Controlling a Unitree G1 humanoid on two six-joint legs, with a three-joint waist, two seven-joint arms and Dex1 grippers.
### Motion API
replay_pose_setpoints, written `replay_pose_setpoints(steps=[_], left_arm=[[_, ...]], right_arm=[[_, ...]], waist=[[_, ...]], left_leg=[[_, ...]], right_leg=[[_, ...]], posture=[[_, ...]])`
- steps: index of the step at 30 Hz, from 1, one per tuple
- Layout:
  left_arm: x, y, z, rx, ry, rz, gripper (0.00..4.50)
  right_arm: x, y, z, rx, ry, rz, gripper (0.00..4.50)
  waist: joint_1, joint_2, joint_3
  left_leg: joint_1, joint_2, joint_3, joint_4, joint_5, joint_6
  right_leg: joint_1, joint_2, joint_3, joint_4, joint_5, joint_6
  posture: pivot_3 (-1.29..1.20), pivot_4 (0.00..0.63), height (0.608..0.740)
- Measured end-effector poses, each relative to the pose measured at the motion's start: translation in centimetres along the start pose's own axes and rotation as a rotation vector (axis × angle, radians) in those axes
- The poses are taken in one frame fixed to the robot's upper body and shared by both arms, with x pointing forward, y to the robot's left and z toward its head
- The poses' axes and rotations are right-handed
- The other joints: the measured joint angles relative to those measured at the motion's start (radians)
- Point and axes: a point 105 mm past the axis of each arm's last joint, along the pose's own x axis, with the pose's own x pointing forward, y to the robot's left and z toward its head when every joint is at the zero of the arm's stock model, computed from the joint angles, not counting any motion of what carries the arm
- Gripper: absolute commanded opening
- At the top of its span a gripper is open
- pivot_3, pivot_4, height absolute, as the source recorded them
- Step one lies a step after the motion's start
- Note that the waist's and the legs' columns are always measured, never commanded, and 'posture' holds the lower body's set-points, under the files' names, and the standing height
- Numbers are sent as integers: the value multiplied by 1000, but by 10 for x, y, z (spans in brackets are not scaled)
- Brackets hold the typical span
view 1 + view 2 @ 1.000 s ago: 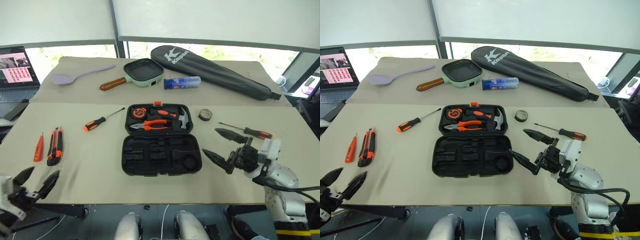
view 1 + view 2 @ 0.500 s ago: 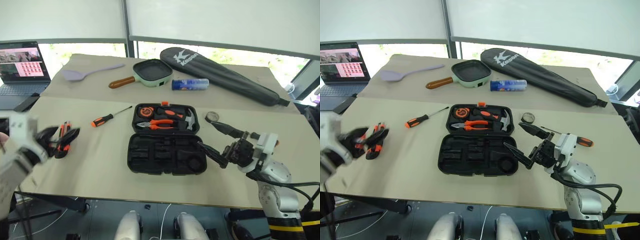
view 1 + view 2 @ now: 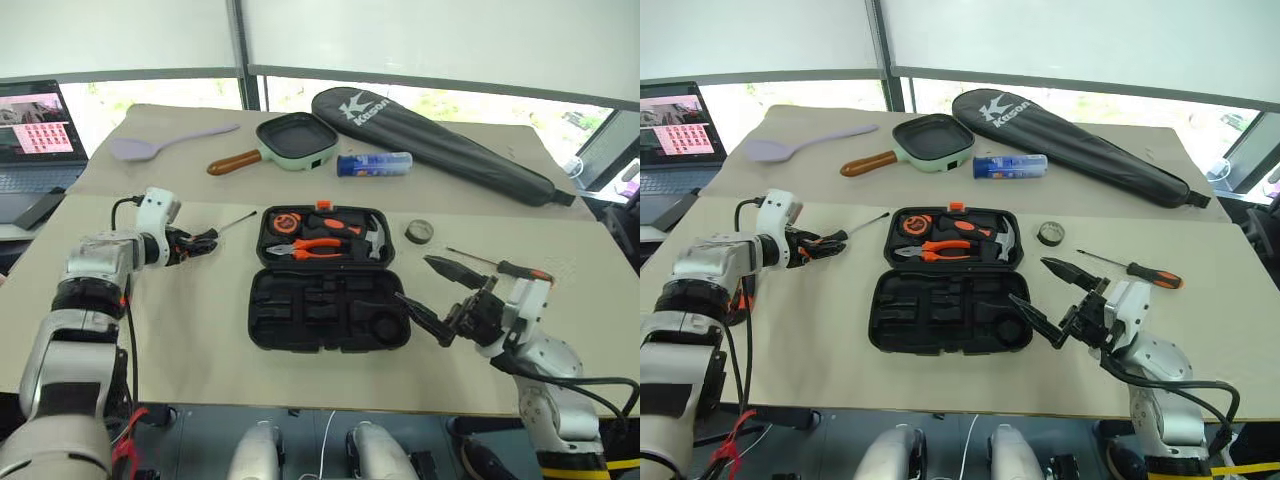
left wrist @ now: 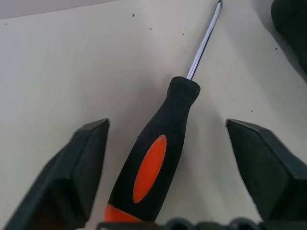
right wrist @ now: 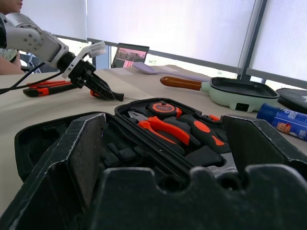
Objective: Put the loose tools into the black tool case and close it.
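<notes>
Left gripper [image 4: 168, 167] jaws spread around screwdriver [image 4: 156, 158] handle left of centre, right gripper [image 3: 440, 300] jaws spread beside open tool case [image 3: 325, 310], lower right

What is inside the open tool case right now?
The tool case lies open. Its far half holds orange-handled pliers, a hammer and a round orange tape measure. The near half shows bare moulded recesses. Anything beneath the packed tools is hidden.

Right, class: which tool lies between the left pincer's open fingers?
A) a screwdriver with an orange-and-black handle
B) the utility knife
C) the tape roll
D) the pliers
A: in the left wrist view the screwdriver's handle lies on the table between the left pincer's spread fingers.
</notes>
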Motion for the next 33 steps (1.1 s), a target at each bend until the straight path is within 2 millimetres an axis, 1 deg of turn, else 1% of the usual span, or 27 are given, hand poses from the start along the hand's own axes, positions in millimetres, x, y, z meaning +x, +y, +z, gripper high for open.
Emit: replay_pose_setpoints(steps=[1, 2, 4, 5, 7, 10, 12, 15, 16, 18, 20, 22, 24, 28, 30, 33], left_arm=[[0, -1, 0, 5, 8, -16, 2390], [1, -1, 0, 5, 10, -24, 2037], [3, -3, -1, 9, 4, -44, 1175], [3, -3, -1, 13, -2, -47, 950], [3, -4, 0, 15, -30, -71, 934], [-4, -13, 7, 72, -158, -172, 934], [-13, -27, 16, 197, -263, -271, 934], [-30, -49, 26, 372, -318, -393, 934], [-34, -57, 29, 419, -321, -427, 934], [-38, -80, 32, 530, -325, -514, 934], [-39, -116, 31, 652, -310, -641, 934], [-33, -147, 27, 736, -273, -730, 934], [-23, -167, 17, 791, -191, -764, 934], [-3, -173, -1, 879, -34, -706, 934], [5, -176, 0, 898, -17, -664, 934], [9, -176, 4, 919, -15, -620, 934]], right_arm=[[-1, 1, 0, 0, 1, -4, 4500], [-2, 1, -1, 0, 5, -8, 4500], [-2, 1, -2, 2, 11, -20, 4500], [-3, 1, -2, 1, 11, -22, 4500], [-3, 0, -2, 0, 13, -27, 4500], [-6, -2, -2, -2, 17, -51, 4500], [-15, -7, 2, -23, 33, -78, 4500], [-36, -16, 6, -81, 114, -83, 4500], [-40, -19, 8, -98, 124, -80, 4500], [-43, -22, 12, -119, 137, -62, 4500], [-48, -24, 14, -134, 166, -18, 4500], [-50, -24, 15, -136, 195, 24, 4500], [-53, -24, 12, -125, 225, 55, 4500], [-56, -20, 5, -75, 260, 73, 4500], [-54, -16, 2, -51, 267, 84, 4500], [-48, -10, 3, -42, 254, 105, 4500]], waist=[[0, 0, 0], [0, 0, 0], [0, 0, 0], [0, 0, 0], [0, 0, 0], [0, 0, 0], [0, 0, 0], [6, 0, 0], [7, 0, 0], [8, 0, 0], [12, 0, 0], [16, 0, 0], [16, 0, 0], [9, 1, 0], [9, 1, 0], [10, 1, 0]], left_leg=[[0, 0, 0, 0, 0, 0], [0, 0, 0, 0, 0, 0], [0, 0, 0, 0, 0, 0], [0, 0, 0, 0, 0, 0], [0, 0, -1, 0, 0, 0], [0, 0, -1, 0, 0, 0], [-1, 0, -1, 0, 0, 0], [0, 0, 0, 1, 0, 0], [0, 0, 0, 1, 0, 0], [2, 0, 0, 1, 0, 0], [3, 0, 0, 1, 0, 1], [3, 0, -1, 2, 0, 1], [3, 0, -1, 3, 0, 1], [3, 0, -2, 3, 0, 1], [3, 0, -2, 3, 0, 1], [2, 0, -2, 3, 0, 1]], right_leg=[[0, 0, 0, 0, 0, 0], [0, 0, 0, 0, 0, 0], [0, 0, 0, 0, 0, 0], [0, 0, 0, 0, 0, 0], [0, 0, 0, 1, 0, 0], [0, -1, -1, 1, 0, 0], [0, -2, -1, 0, 0, 0], [1, -2, -1, 0, 0, 0], [2, -2, -1, 0, 0, 0], [4, -2, -1, 0, 0, 0], [6, -2, -1, 0, 0, 0], [6, -1, -1, 0, 0, 1], [6, -1, 0, 0, 0, 1], [5, 1, 0, 0, 0, 1], [5, 0, 0, 0, 0, 1], [5, 0, 0, 0, 0, 1]], posture=[[0, 150, 740], [0, 150, 740], [0, 150, 740], [0, 150, 740], [0, 150, 740], [0, 150, 740], [0, 150, 740], [0, 150, 740], [0, 150, 740], [0, 150, 740], [0, 150, 740], [0, 150, 740], [0, 150, 740], [0, 150, 740], [0, 150, 740], [0, 150, 740]])
